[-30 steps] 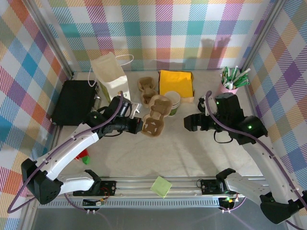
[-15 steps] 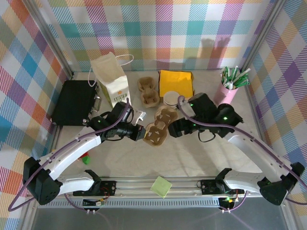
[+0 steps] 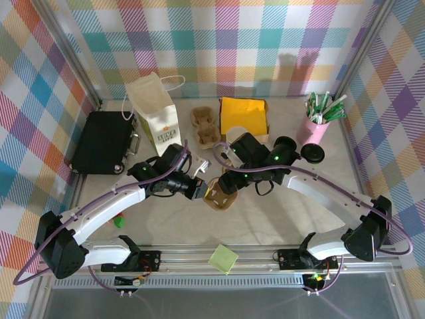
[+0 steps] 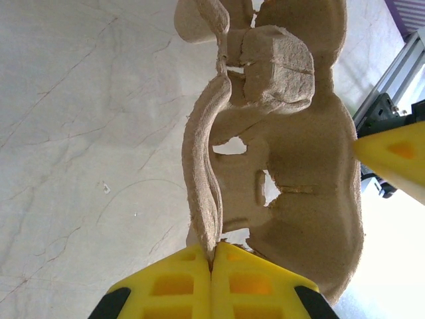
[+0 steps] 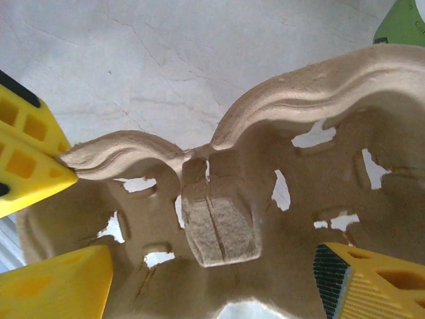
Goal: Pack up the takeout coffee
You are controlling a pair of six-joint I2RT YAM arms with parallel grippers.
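Left jaws: clamped on pulp carrier (image 4: 285, 166) rim
Right jaws: wide around carrier
Coffee cup (image 5: 405, 23): just beyond carrier, right arm nearer

Left gripper (image 4: 212, 260) pinching rim of pulp cup carrier (image 4: 299, 166) — second yellow finger (image 4: 395, 156) showing at carrier's right edge, pale tabletop (image 4: 80, 133) lying behind.
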